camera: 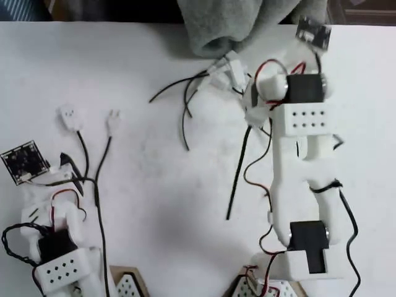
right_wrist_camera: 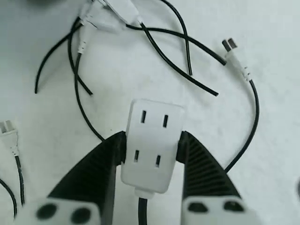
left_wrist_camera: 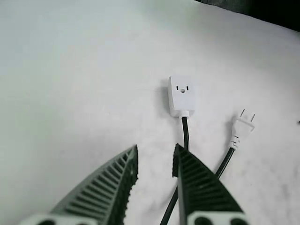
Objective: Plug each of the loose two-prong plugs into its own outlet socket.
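A small white single socket [left_wrist_camera: 182,93] lies on the white table with its black cable running back past my left gripper [left_wrist_camera: 154,161]. That gripper is open and holds nothing. Beside the socket lies a loose white two-prong plug [left_wrist_camera: 243,125]. In the high view the socket [camera: 68,116] and plug [camera: 113,121] sit at the left, ahead of the left gripper [camera: 70,172]. My right gripper [right_wrist_camera: 151,140] is shut on a white double outlet block [right_wrist_camera: 152,117]. Loose plugs lie near it [right_wrist_camera: 233,48] [right_wrist_camera: 8,130]. More white connectors are bunched together [right_wrist_camera: 110,14].
A grey cloth [camera: 229,25] hangs over the table's far edge. Loose black cables [camera: 238,173] cross the middle beside the right arm [camera: 303,161]. A tangle of cables and connectors [camera: 224,73] lies at the far centre. Open tabletop [camera: 161,204] lies between the arms.
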Controlling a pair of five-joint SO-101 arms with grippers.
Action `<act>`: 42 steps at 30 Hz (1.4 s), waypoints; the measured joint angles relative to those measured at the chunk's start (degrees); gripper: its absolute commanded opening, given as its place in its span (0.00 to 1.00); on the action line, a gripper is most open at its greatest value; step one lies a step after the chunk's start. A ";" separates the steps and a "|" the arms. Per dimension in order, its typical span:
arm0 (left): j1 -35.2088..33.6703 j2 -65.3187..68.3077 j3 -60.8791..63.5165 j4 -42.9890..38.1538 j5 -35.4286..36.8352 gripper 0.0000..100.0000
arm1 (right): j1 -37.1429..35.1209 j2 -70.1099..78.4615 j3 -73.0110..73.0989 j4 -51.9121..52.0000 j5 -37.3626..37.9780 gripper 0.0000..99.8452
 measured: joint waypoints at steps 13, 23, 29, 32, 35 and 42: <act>0.00 0.00 0.00 0.00 0.00 0.14 | -8.62 -0.09 40.53 -37.98 -4.84 0.05; 0.00 0.00 0.00 0.00 0.00 0.14 | -9.49 -0.18 58.37 -58.90 -6.68 0.11; 0.00 0.00 0.00 0.00 0.00 0.14 | -9.85 -1.05 59.69 -61.98 -6.68 0.23; 0.00 0.00 0.00 0.00 0.00 0.14 | -10.73 -3.60 59.96 -61.89 -6.77 0.28; 0.00 0.00 0.00 0.00 0.00 0.14 | -10.55 -8.70 59.96 -61.89 -6.86 0.29; 0.00 0.00 0.00 0.00 0.00 0.14 | -7.91 -25.67 60.04 -61.36 -3.78 0.29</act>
